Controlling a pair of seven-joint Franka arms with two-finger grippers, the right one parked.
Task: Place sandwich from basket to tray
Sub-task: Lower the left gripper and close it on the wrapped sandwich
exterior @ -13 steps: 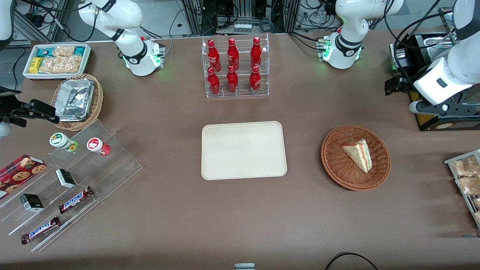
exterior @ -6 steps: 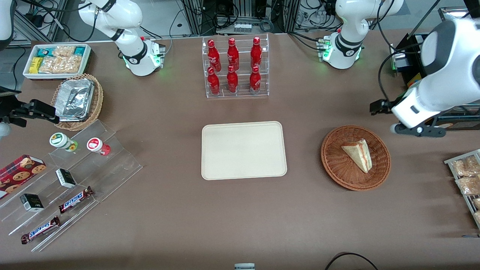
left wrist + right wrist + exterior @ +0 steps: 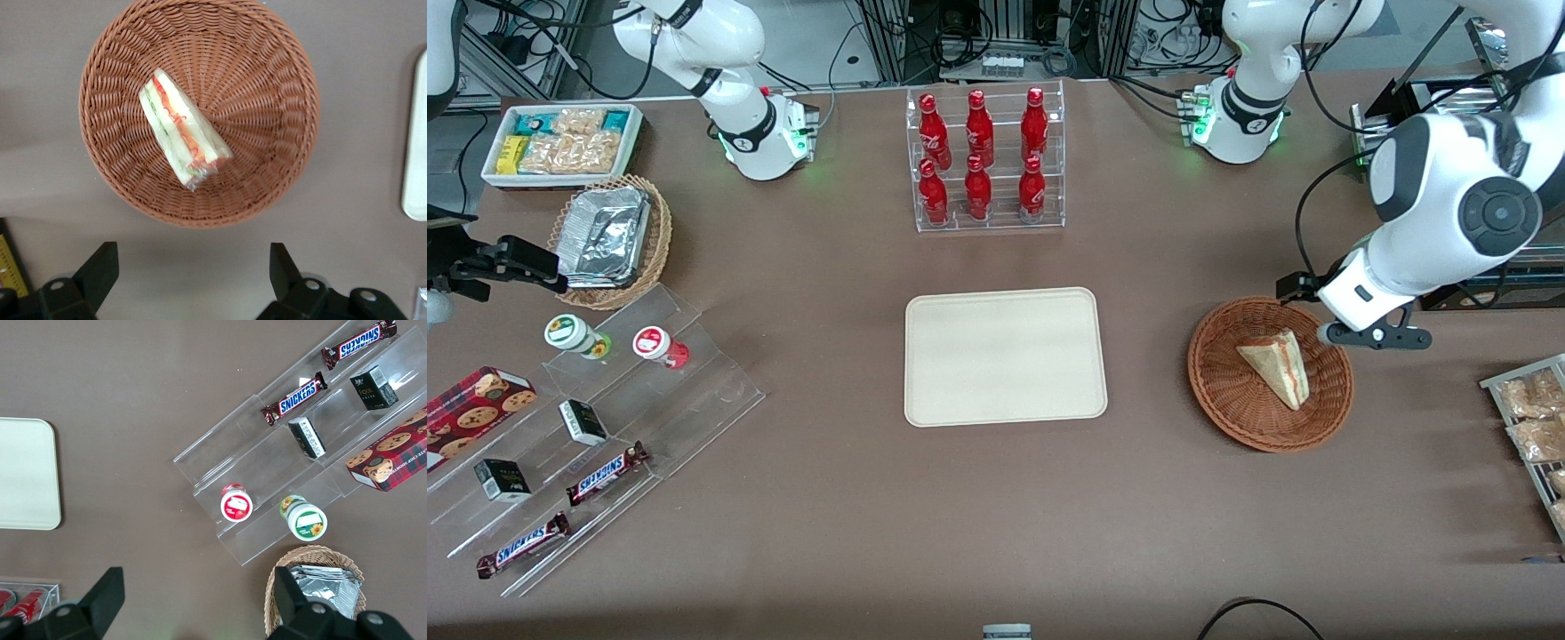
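On the brown desk [image 3: 996, 498], nearest the front camera among the task's things, the round reddish-brown woven wicker basket [image 3: 1232, 402] is seen toward the working arm's end, with the small triangular wedge of pale bread with a red-orange filling stripe, the sandwich [image 3: 1277, 364], lying in it on its side, untouched. Beside the basket, toward the middle of the desk and well apart from it, the flat cream-beige rectangular tray [image 3: 1005, 356] is found with nothing on it. Slightly farther from the camera than the sandwich, the left arm's hand [image 3: 1352, 324] is held above the basket's rim; over the last second it has been swung in from the desk's edge and brought down toward the basket. In the left wrist view the two black fingers [image 3: 99, 272] are shown spread wide, nothing being gripped, with the sandwich [image 3: 181, 128] and basket [image 3: 273, 167] framed just ahead of them and an edge of the tray [image 3: 416, 147] visible. The change is judged to mean that the approach is nearly finished: the hand is not yet centred over the wedge, so a short further shift and a descent are thought to be needed before a grasp is possible. Farthest off, a clear rack of red bottles [image 3: 983, 160] is left standing.
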